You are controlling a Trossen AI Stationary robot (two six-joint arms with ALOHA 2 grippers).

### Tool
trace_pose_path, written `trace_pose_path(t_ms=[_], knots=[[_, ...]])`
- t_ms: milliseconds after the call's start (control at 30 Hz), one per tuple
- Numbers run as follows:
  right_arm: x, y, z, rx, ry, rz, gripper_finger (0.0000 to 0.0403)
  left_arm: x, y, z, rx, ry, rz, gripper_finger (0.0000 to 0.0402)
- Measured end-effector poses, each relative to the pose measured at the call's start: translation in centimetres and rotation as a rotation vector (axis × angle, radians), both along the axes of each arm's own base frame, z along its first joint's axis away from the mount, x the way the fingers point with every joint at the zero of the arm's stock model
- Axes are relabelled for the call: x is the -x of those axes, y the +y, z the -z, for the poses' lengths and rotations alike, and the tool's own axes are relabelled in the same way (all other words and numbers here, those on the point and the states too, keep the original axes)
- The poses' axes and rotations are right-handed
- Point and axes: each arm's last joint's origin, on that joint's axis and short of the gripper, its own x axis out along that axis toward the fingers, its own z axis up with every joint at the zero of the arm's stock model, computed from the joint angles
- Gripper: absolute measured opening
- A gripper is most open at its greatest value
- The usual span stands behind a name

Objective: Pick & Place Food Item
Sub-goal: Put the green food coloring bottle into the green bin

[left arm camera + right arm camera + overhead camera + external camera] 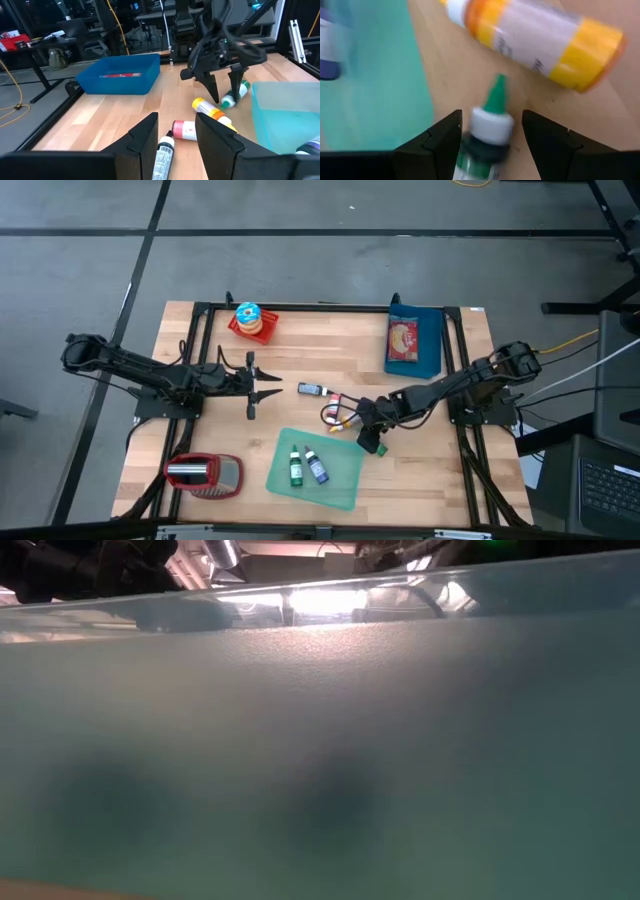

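Seen from above, the right gripper [373,442] hangs at the teal tray's [340,480] edge, hiding what lies beneath. Its wrist camera shows a green-tipped bottle [487,127] lying on the wood beside that tray, between parted fingers [440,137], unclamped. The left gripper [252,383], fingers apart, waits well away from the tray.

You had small food-colouring bottles to move. The green-capped bottle [485,130] lay on its side on the worktop just beside the teal tray [340,480]. A yellow-and-orange bottle [535,42] lay flat near it, a black-capped one [312,389] farther off. A green bottle [296,467] and a blue bottle [317,467] already lay in the tray.
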Motion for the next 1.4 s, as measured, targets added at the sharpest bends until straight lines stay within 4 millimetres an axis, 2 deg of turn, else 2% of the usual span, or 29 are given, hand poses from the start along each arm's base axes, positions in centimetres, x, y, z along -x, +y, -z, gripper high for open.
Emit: trace_pose_path(t_ms=[167, 367, 467, 633, 967, 1133, 1400], knots=[[0.8, -0.2, 1.2, -0.045, -0.04, 0.036, 0.021, 0.0, 0.0, 0.0, 0.003, 0.004, -0.001, 0.0125], [0.7, -0.2, 1.3, -0.043, -0.055, 0.03, 0.0206, 0.0, 0.0, 0.0, 0.003, 0.004, -0.001, 0.0125], [0.7, -0.2, 1.3, -0.039, -0.052, 0.033, 0.0184, 0.0, 0.0, 0.0, 0.003, 0.004, -0.001, 0.0125], [0.8, -0.3, 1.4, -0.036, -0.046, 0.077, 0.0115, 0.0, 0.0, 0.2, 0.002, 0.016, -0.001, 0.0125], [0.8, -0.4, 1.4, -0.039, -0.042, 0.115, 0.0114, 0.1, 0.0, 0.3, 0.0, 0.029, -0.001, 0.0125], [0.9, -1.2, 0.8, -0.021, -0.052, 0.158, 0.0113, 0.1, 0.0, 0.3, 0.0, 0.028, -0.001, 0.0125], [1.1, -3.4, -2.0, 0.03, -0.155, 0.218, 0.0113, 0.0, 0.0, 0.3, 0.001, 0.026, -0.001, 0.0125]])
